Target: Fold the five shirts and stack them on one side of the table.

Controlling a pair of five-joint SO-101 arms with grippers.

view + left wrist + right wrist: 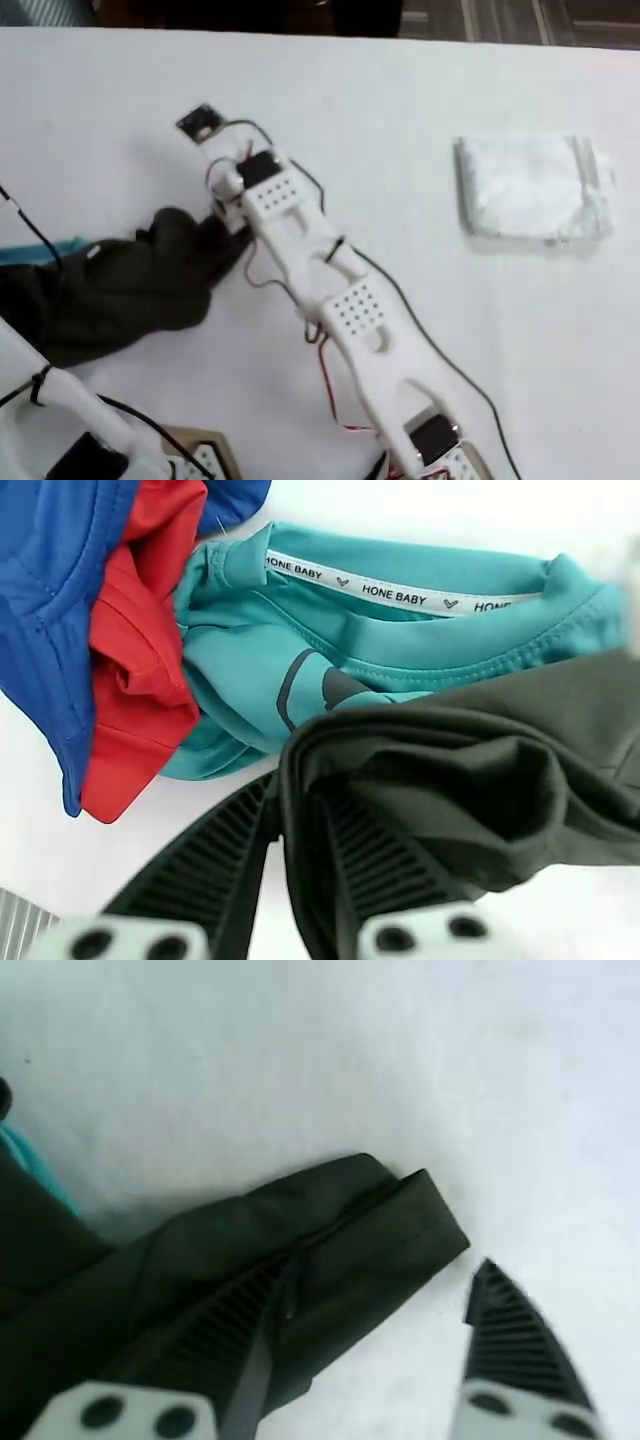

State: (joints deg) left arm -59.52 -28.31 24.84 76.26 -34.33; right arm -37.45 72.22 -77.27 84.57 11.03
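**Dark shirt strung between two claws, one shut on it, one agape**

The dark shirt (130,285) lies crumpled into a long, low heap. Its long axis runs from the left claw (298,810) across to the right claw (385,1270), and its narrowed end points at the right claw. The left claw is closed on a fold of the cloth, which fills the gap between its ribbed fingers (210,870). At the other end, a flat, doubled corner of the shirt drapes over one finger of the right claw and pokes into the gap. The jaws there stand wide apart, and the second finger (510,1330) is clear of the cloth.

Just beyond the left claw, a teal shirt (330,650) lies partly under the dark one. A red shirt (140,680) is bunched against the teal, and a blue shirt (50,600) lies over the red.

A folded white shirt (530,185) sits well apart from the right claw, on the other side of the right arm (330,280) from the dark heap. Red and black wires (325,375) trail along that arm.

Everything rests on a white table (420,80), with a dark floor (480,15) behind its far edge.
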